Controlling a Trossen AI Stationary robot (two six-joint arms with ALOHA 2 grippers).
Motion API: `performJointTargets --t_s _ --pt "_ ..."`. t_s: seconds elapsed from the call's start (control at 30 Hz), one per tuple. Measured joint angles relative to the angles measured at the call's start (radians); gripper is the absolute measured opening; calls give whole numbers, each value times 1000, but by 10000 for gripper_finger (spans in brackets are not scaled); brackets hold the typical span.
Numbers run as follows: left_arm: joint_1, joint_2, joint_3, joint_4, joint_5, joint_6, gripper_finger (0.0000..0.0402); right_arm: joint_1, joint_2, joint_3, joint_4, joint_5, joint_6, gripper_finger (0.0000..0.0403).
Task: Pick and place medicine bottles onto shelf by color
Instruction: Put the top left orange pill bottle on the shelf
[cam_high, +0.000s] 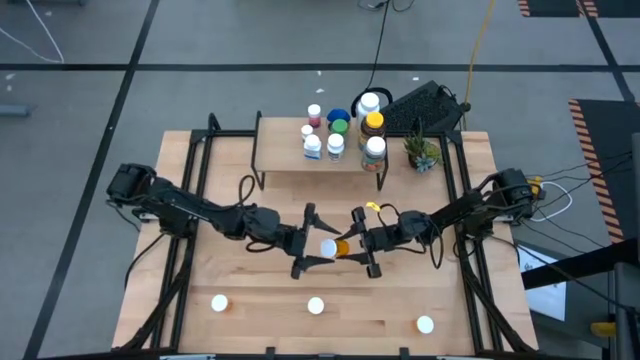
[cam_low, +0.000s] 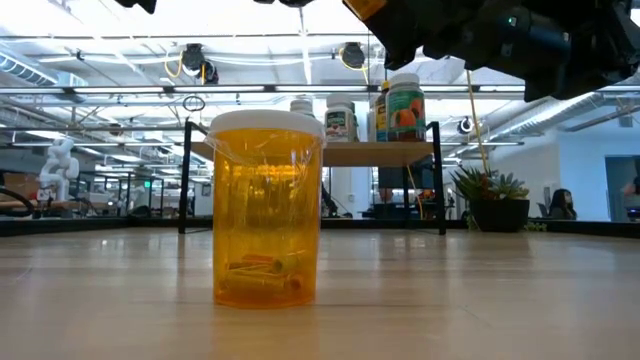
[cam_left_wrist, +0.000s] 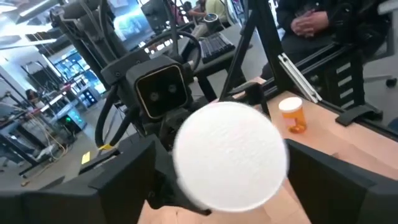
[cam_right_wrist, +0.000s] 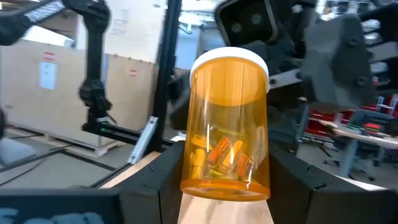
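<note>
If let go by right gripper, now clamped on base of orange bottle held level above mid-table, before wide-spread, empty left gripper flanking its cap closes: likely to drop, roll, never reach far shelf.

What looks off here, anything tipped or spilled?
Only the orange bottle: it hangs sideways over mid-table, base end in the right gripper, white cap toward the left gripper. Nothing spilled; bottles on the shelf stand upright.

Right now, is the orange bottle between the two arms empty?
No. The orange bottle has a few orange pills lying at its bottom, seen through its clear wall; most of it is empty space.
</note>
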Motion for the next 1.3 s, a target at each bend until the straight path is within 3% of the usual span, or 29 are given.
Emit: performJointTargets --t_s 0.2,0.7,1.03,1.17,1.3 --pt "0 0 0 0 1 -11 300 0 0 0 0 -32 3 169" --pt "-11 -1 0 25 43 -4 290 -1 0 0 1 -33 28 169" --pt "3 -1 0 22 50 -46 209 -2 0 0 10 -26 45 171" --pt "4 -1 0 19 46 -55 202 -13 0 0 -7 -2 121 198" --pt "5 0 0 17 27 -55 221 -27 0 0 -71 26 164 249"
